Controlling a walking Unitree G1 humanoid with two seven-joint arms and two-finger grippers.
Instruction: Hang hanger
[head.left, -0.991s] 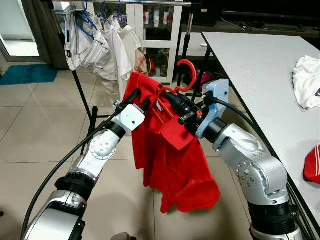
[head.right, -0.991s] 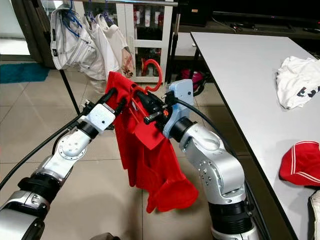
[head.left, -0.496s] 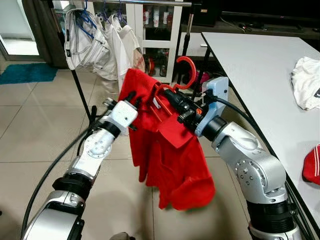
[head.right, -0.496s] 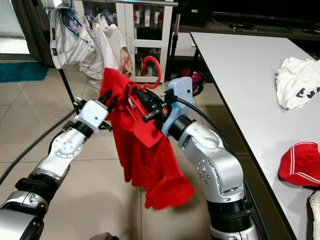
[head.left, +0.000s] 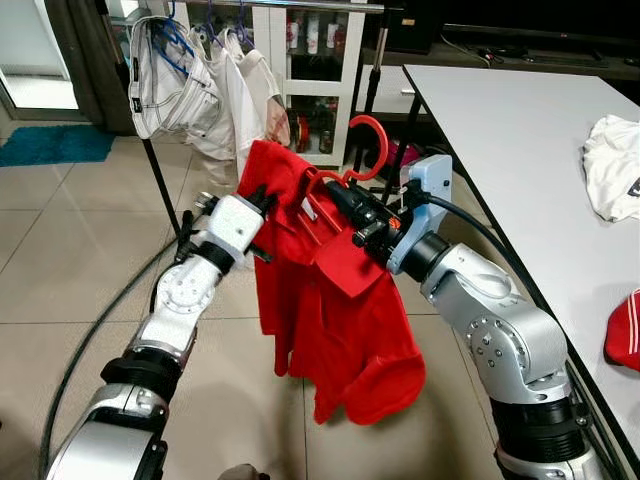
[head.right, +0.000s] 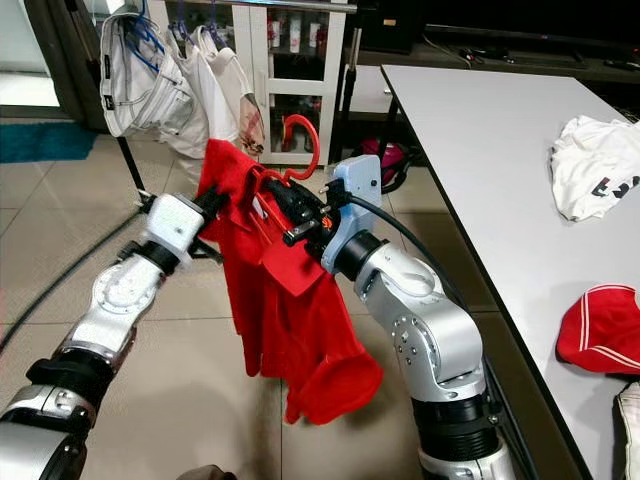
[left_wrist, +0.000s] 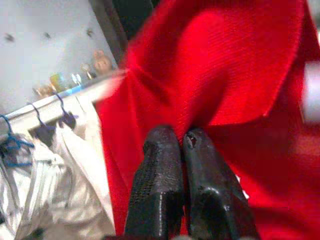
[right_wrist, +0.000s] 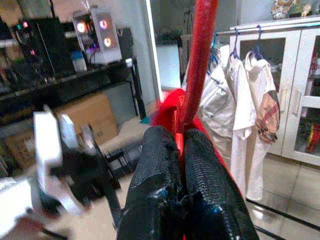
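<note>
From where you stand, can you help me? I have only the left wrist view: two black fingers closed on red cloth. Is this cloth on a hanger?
Observer: Yes. The red shirt hangs on a red hanger, and the left gripper pinches the shirt near one shoulder.
Operator: Who holds the hanger?
Observer: The right gripper is shut on the hanger just below its hook, as the right wrist view shows.
Operator: Is the hook on the rail already?
Observer: Not yet. The hook sits below the clothes rail, apart from it.
Operator: Is something on the rail?
Observer: White garments hang on it on blue hangers, to the robot's left of the red hook.
</note>
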